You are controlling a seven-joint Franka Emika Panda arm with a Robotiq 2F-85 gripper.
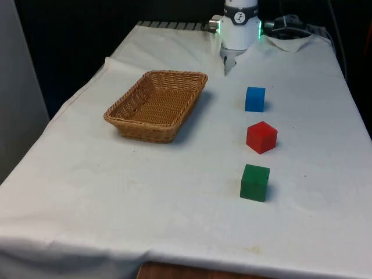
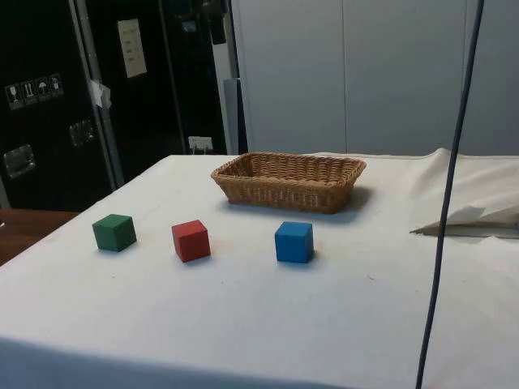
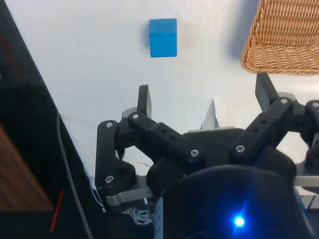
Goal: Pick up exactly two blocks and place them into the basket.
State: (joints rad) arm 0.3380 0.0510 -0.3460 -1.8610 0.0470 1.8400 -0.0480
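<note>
Three blocks lie in a row on the white cloth: a blue block (image 1: 255, 99) (image 2: 293, 241) (image 3: 163, 37) farthest back, a red block (image 1: 261, 137) (image 2: 190, 240) in the middle, and a green block (image 1: 255, 182) (image 2: 113, 232) nearest the front edge. To the front view's left of them stands a woven wicker basket (image 1: 156, 104) (image 2: 289, 180) (image 3: 284, 37) with nothing in it. My gripper (image 3: 204, 94) hangs high over the cloth, open wide and holding nothing. The blue block lies well ahead of its fingers (image 3: 143, 99), and a basket corner is off to one side.
The cloth is bunched into a raised fold (image 1: 290, 42) (image 2: 474, 215) at the table's far end by the robot's base. A thin dark cable (image 2: 448, 203) hangs across the side view. The table's edge (image 3: 60, 144) drops off beside the gripper.
</note>
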